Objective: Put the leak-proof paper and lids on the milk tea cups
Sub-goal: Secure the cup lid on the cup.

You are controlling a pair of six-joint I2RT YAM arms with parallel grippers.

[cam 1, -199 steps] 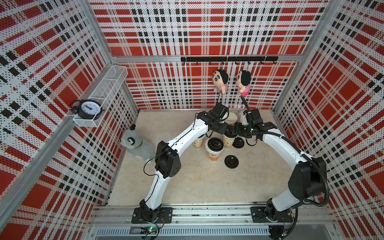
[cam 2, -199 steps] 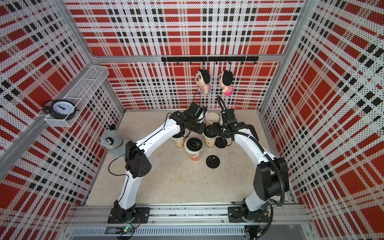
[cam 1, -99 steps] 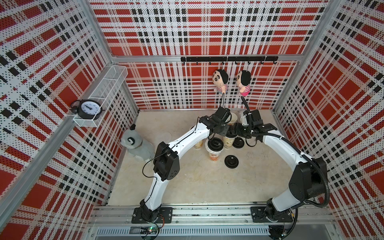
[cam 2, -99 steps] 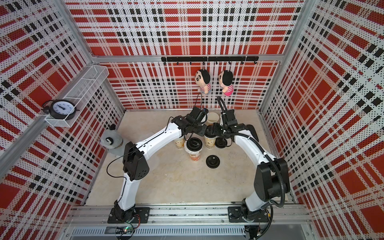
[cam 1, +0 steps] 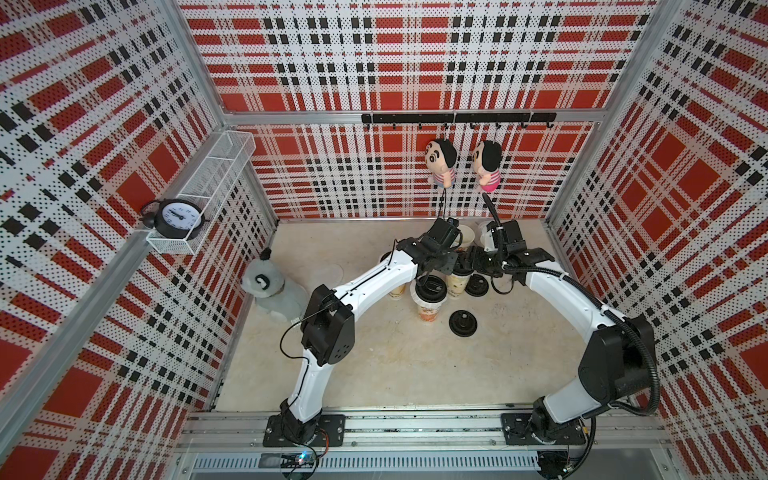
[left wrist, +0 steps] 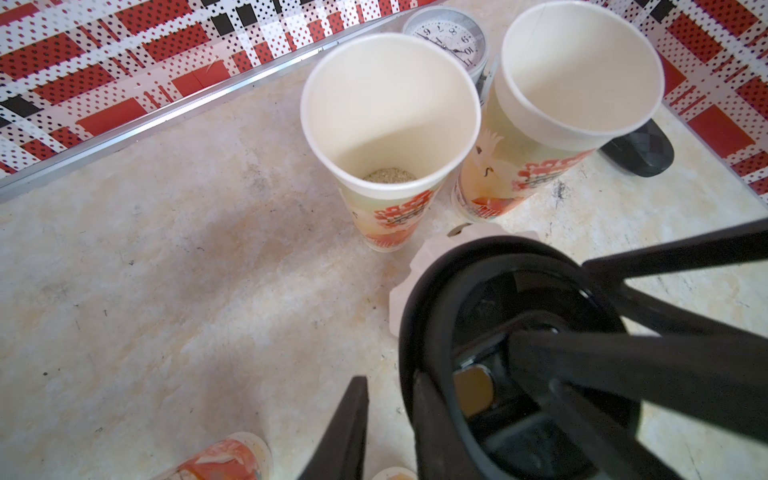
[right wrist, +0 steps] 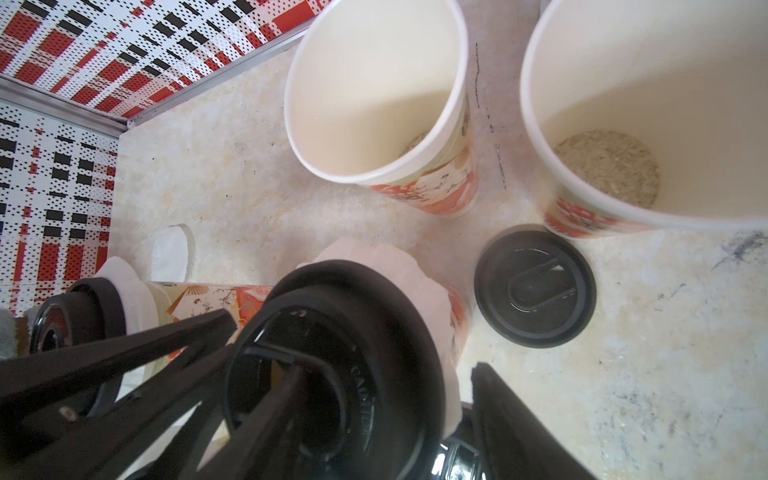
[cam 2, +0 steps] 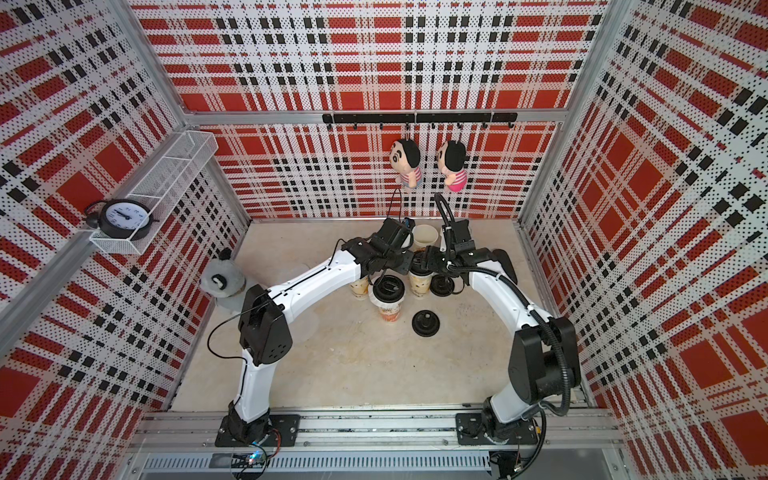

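Both grippers meet over one milk tea cup (right wrist: 457,307) that has leak-proof paper (right wrist: 415,266) under a black lid (right wrist: 332,374). My right gripper (right wrist: 388,374) is open. One finger lies across the lid's middle and the other stands just outside the rim. My left gripper (left wrist: 388,399) is narrowly open with floor showing between its fingers, one of them against the lid's edge (left wrist: 424,332). Two uncovered cups (left wrist: 390,120) (left wrist: 577,75) stand behind. Another lidded cup (cam 1: 428,311) with paper (right wrist: 120,278) stands nearer. Loose paper (cam 1: 328,272) lies on the floor to the left.
Two loose black lids (cam 1: 462,323) (cam 1: 478,286) lie beside the cups. A small white clock (left wrist: 446,37) stands behind the open cups. A grey plush toy (cam 1: 264,284) sits by the left wall. Two dolls (cam 1: 440,164) hang on the back wall.
My left gripper has shifted a little right and nearer, in over the lidded cup beside the right gripper. The right arm has stayed put.
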